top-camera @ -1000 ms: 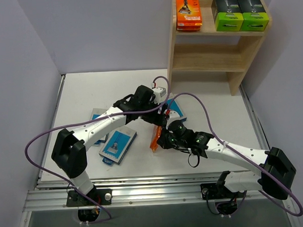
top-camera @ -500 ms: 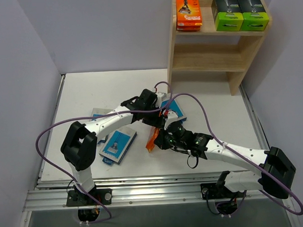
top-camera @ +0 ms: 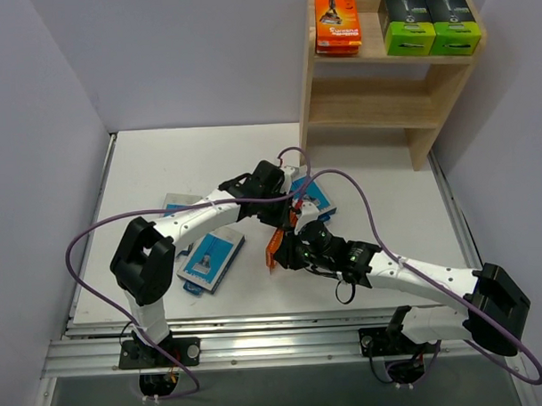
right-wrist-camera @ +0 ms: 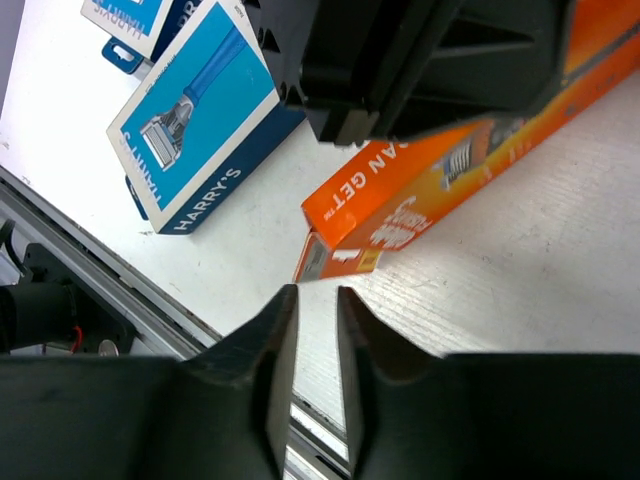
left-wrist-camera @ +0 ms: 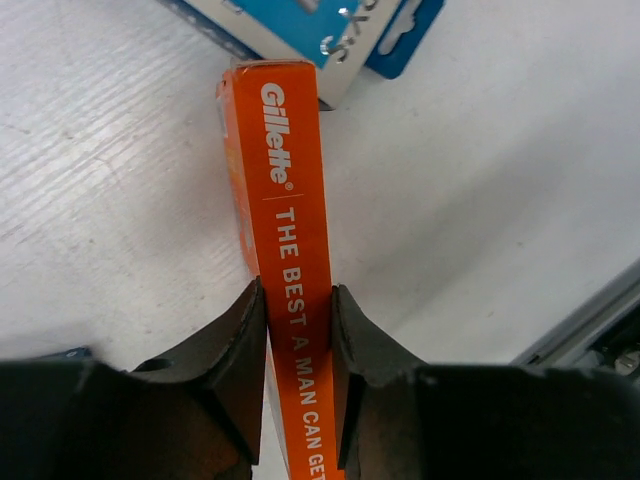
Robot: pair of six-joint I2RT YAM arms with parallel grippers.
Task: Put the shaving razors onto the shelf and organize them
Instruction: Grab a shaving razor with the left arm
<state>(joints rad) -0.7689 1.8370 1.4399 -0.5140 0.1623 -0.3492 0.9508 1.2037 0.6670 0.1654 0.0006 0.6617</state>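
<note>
Grasping the on-edge orange razor pack (left-wrist-camera: pixel 290 180), the left end effector (left-wrist-camera: pixel 298 295) is clenched; right end effector (right-wrist-camera: pixel 317 295), apparently released, faces it at 6 o'clock.

From above, the left arm (top-camera: pixel 196 222) rises from its base at 7 o'clock, folds at the elbow and reaches toward 2 o'clock. The left gripper (top-camera: pixel 279 222) points down, and its fingers (left-wrist-camera: pixel 245 335) are pressed against both faces of an orange razor pack (left-wrist-camera: pixel 292 180). The right arm (top-camera: pixel 416 274) stretches low from 5 o'clock toward 10 o'clock; the right gripper (right-wrist-camera: pixel 317 295) sits just at 6 o'clock of the left one, jaws parted narrowly around nothing.
</note>
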